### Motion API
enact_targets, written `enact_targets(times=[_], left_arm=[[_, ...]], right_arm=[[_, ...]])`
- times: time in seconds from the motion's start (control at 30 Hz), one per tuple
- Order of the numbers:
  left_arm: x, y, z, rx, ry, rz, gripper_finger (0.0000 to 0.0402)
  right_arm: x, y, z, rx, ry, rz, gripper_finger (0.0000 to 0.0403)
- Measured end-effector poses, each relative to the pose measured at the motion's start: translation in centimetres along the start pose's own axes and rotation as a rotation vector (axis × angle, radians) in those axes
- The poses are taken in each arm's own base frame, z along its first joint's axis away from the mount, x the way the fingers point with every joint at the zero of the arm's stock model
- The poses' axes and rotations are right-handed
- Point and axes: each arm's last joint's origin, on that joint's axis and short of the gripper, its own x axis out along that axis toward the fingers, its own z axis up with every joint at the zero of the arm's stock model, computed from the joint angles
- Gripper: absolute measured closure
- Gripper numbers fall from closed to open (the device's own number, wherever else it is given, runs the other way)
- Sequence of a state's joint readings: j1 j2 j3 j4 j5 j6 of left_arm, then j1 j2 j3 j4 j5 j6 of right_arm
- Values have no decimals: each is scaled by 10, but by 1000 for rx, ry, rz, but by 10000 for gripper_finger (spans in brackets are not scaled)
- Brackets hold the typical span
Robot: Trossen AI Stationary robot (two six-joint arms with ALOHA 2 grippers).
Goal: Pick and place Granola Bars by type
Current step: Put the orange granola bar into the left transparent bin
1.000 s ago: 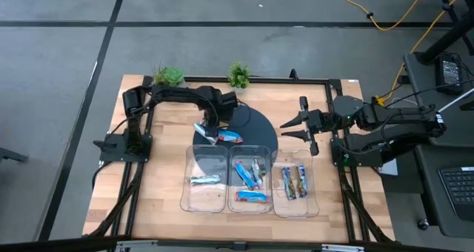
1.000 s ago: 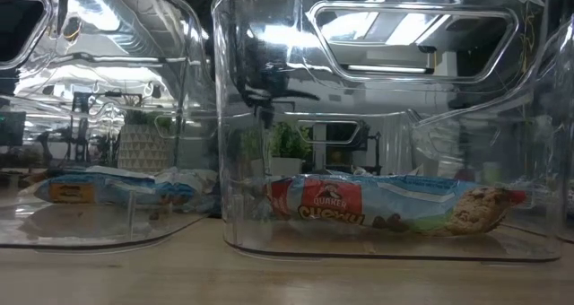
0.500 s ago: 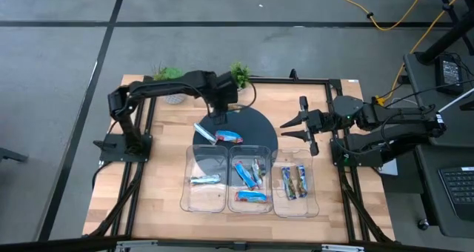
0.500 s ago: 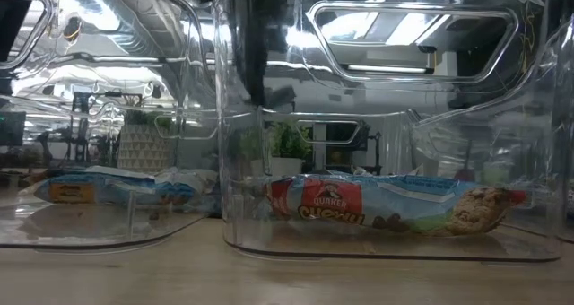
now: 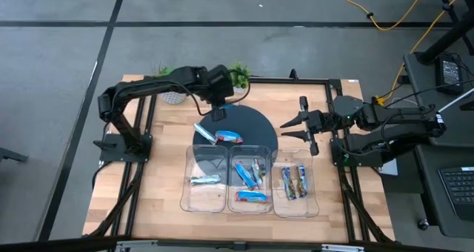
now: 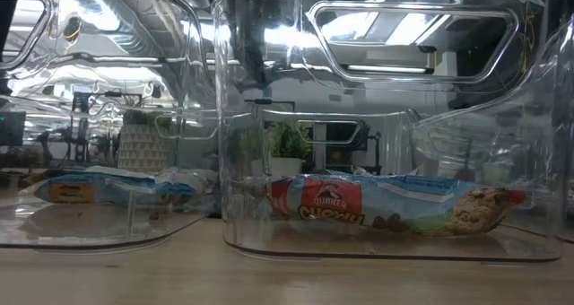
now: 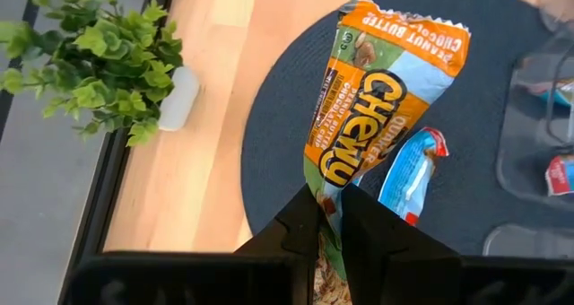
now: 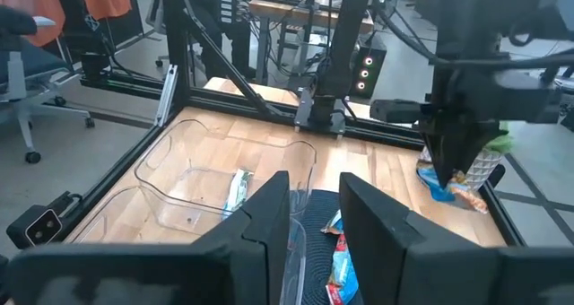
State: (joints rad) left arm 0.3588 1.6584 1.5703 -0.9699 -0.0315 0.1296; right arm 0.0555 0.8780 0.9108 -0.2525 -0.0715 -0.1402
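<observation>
We read "CHEWY" and "PEANUT BUTTER" on the orange-topped granola bar (image 7: 359,126) (held over the round mat), and "QUAKER CHEWY" on the bar (image 6: 386,206) in the clear tray (image 6: 377,117).

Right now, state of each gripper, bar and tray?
left gripper: shut on peanut butter bar, lifted over the black mat
right gripper: open, empty, waiting beside the mat
blue bar: lying on mat
left tray: one bar
middle tray: several bars
right tray: two bars
</observation>
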Motion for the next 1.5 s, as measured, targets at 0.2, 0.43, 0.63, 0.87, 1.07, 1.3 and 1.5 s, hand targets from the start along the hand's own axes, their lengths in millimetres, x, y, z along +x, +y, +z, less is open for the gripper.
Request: enact_targets(times=[0.2, 0.43, 0.63, 0.87, 1.07, 1.3, 1.5], left_arm=[[-13, -1, -2, -30, -25, 2, 375], [-37, -7, -5, -54, -85, 0, 375], [-59, -16, -10, -76, -137, 25, 377], [-82, -29, -16, -89, -188, 26, 377], [-97, -43, -21, -83, -231, -10, 377], [-113, -66, -27, -41, -269, -80, 377], [-123, -88, -32, -5, -283, -181, 377]], right_arm=[[0, 0, 0, 0, 0, 0, 299], [0, 0, 0, 0, 0, 0, 299], [0, 0, 0, 0, -1, 0, 299], [0, 0, 0, 0, -1, 0, 299], [0, 0, 0, 0, -1, 0, 299], [0, 0, 0, 0, -1, 0, 299], [0, 0, 0, 0, -2, 7, 299]])
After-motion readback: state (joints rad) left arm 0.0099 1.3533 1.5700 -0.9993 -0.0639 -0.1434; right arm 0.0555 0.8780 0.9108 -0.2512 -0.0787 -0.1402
